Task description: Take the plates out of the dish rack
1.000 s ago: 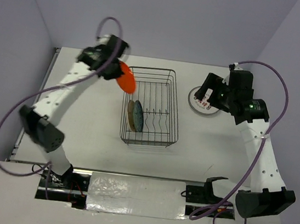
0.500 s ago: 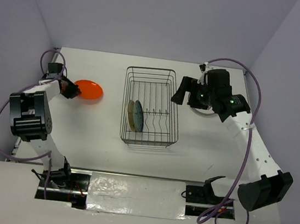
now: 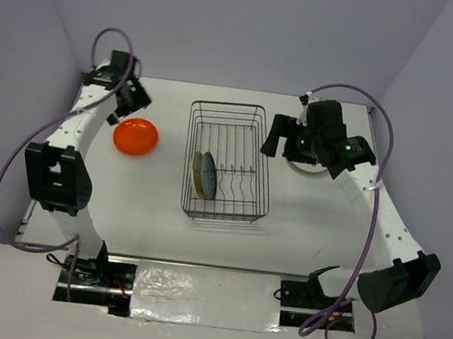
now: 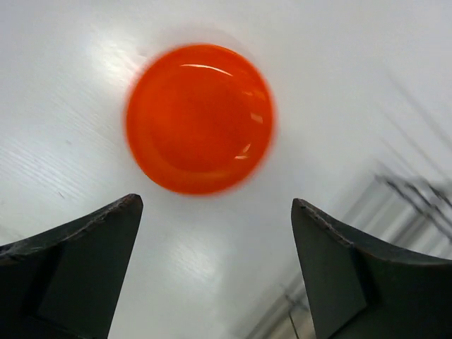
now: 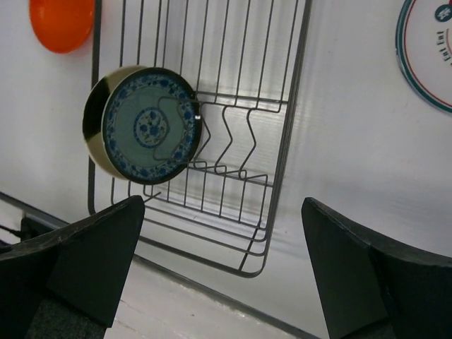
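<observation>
Left gripper (image 4: 215, 203), right gripper (image 5: 222, 203) both apart; blue-patterned round plate (image 5: 145, 123) could catch dark wire dish rack (image 5: 286, 141), perhaps, if lifted crooked.

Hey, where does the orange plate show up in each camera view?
Top external: orange plate left of centre, left of the dish rack.
Left wrist: orange plate in the upper middle.
Right wrist: orange plate in the top left corner.
Shared landmark: the dish rack, blurred at the left wrist view's right edge.

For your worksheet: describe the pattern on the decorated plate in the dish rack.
Plate: blue floral print, pale ground; best in right wrist view.
</observation>
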Controlling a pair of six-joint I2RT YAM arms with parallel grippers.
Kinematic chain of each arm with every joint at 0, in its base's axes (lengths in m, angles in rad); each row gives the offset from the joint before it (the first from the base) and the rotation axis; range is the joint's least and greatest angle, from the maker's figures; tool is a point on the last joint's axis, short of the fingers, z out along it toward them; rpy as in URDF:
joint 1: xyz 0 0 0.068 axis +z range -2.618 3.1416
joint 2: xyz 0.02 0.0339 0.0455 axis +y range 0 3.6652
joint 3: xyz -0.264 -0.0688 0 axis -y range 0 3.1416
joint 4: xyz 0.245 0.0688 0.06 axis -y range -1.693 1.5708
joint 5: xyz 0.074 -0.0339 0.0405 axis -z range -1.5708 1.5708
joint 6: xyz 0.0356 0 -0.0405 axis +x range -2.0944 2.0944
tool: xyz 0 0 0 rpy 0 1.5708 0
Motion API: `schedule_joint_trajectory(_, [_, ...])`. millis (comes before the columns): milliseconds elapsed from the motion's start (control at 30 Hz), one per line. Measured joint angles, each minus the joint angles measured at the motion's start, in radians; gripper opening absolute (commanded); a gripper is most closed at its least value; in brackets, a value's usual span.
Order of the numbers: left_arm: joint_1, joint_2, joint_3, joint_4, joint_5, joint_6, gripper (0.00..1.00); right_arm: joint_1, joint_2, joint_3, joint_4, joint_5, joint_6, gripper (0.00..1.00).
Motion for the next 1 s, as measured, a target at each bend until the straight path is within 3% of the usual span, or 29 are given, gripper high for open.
schedule_joint_trajectory(233, [-0.632, -0.049, 0.333, -0.248, -0.2, 0.016, 0.68, 0.007, 0.058, 0.077, -0.06, 0.098, -0.007, 1.0])
schedule_joint_trajectory(300, [-0.741, -0.042, 0.369, -0.322, -0.223, 0.009, 0.66, 0.007, 0.058, 0.077, -0.072, 0.113, -0.007, 1.0])
schedule_joint_trajectory(333, [-0.78, -0.028, 0.39, -0.367, -0.243, -0.007, 0.61, 0.007, 0.058, 0.077, -0.077, 0.116, -0.008, 1.0])
schedule_joint_trajectory(500, [-0.829, 0.078, 0.433, -0.489, -0.311, -0.057, 0.61, 0.008, 0.057, 0.077, -0.086, 0.13, -0.011, 1.0])
schedule_joint_trajectory(800, [-0.829, 0.156, 0.285, -0.486, -0.308, -0.067, 0.52, 0.007, 0.033, 0.043, -0.086, 0.137, -0.011, 1.0])
schedule_joint_trajectory(1000, [-0.829, 0.156, 0.27, -0.464, -0.322, -0.058, 0.26, 0.007, 0.031, 0.038, -0.087, 0.138, -0.011, 1.0])
